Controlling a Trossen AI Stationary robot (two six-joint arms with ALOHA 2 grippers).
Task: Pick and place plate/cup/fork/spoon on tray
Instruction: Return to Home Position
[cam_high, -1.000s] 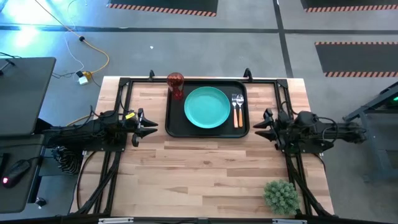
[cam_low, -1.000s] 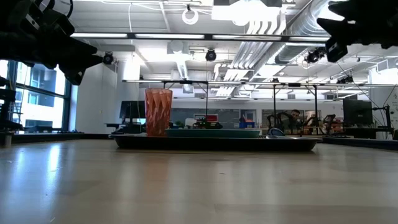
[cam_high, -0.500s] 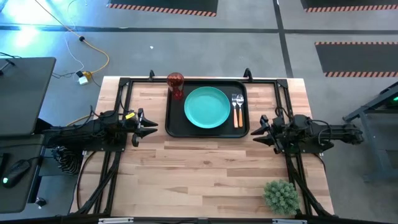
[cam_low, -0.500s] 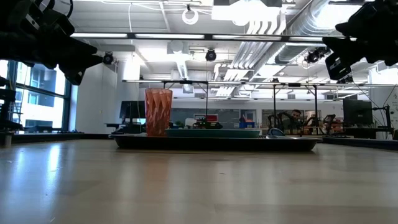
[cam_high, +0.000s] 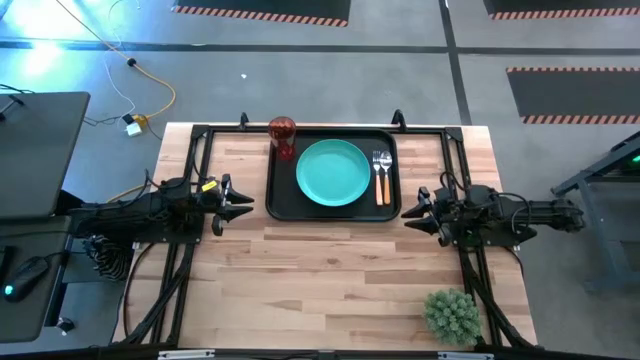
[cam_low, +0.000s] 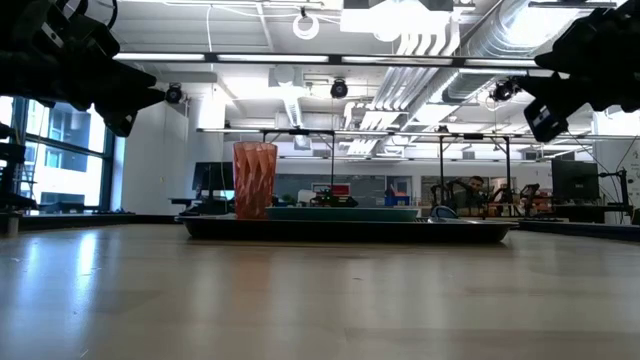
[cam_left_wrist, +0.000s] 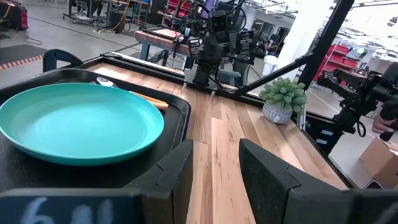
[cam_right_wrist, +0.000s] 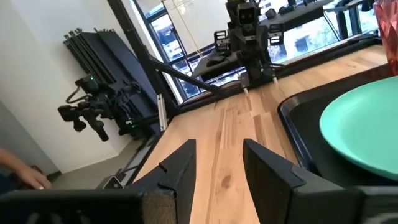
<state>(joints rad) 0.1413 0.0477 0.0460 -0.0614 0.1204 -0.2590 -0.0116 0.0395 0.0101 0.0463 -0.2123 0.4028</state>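
The black tray lies at the table's far middle. On it rests the teal plate, flat on its base. The red cup stands upright in the tray's far left corner and also shows in the low view. The fork and spoon lie side by side on the tray, right of the plate, orange handles toward the near edge. My left gripper is open and empty, left of the tray. My right gripper is open and empty, off the tray's near right corner.
A small potted plant stands at the table's near right corner. Black frame rails run along the table's left, right and far sides. Bare wood lies between the tray and the near edge. A person's hand shows beyond the table.
My right gripper has gone down a little, staying open and empty. The tray and the things on it have kept still.
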